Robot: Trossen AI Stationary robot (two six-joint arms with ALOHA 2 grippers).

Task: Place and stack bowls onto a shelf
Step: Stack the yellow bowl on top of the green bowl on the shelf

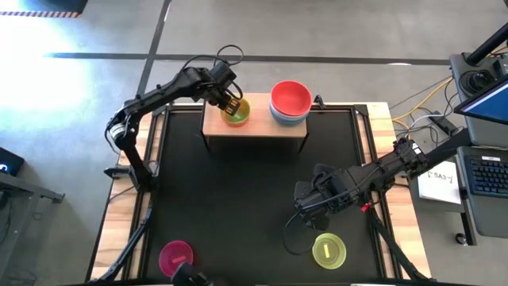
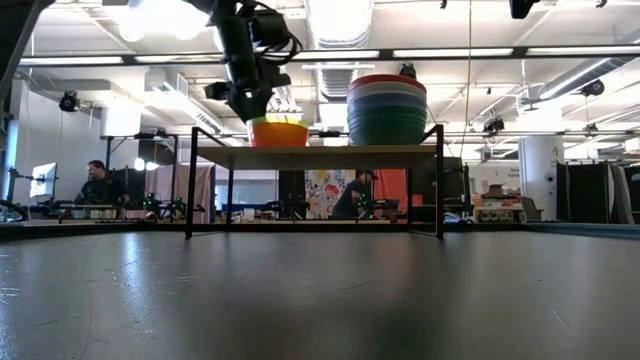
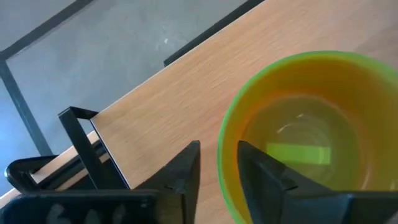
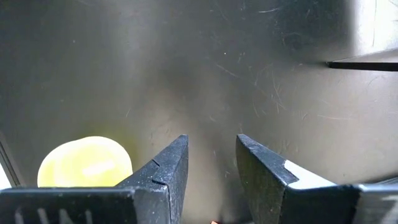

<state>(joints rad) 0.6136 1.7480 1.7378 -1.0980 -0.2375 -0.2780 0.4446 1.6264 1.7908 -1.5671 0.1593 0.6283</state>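
My left gripper [image 1: 231, 105] [image 2: 250, 108] is over the left end of the light-wood shelf [image 1: 262, 127] [image 2: 320, 155], pointing down, open. Its fingers stand astride the near rim of the green bowl [image 1: 237, 114] [image 3: 311, 124]. That bowl sits nested in the orange-red bowl [image 2: 278, 135] on the shelf. On the shelf's right end stands a stack of larger bowls with the red one on top [image 1: 290, 99] [image 2: 387, 105]. My right gripper [image 1: 302, 208] [image 4: 211, 140] hovers open and empty over the mat, beside the yellow-green bowl [image 1: 329, 250] [image 4: 84, 162]. My left gripper comes from above with one finger [image 3: 261, 165] inside the green bowl and one [image 3: 183, 165] outside its rim [image 3: 221, 155]. Bare wood shows between the outer finger and the wall. Whether the inner finger touches the wall I cannot tell. The bowl rests in the orange-red one.
A magenta bowl [image 1: 176, 257] lies on the black mat [image 1: 238, 191] near its near-left corner. The shelf's thin black legs [image 2: 190, 185] stand at the mat's far edge. A laptop and cables lie off the table's right side. People sit in the room beyond.
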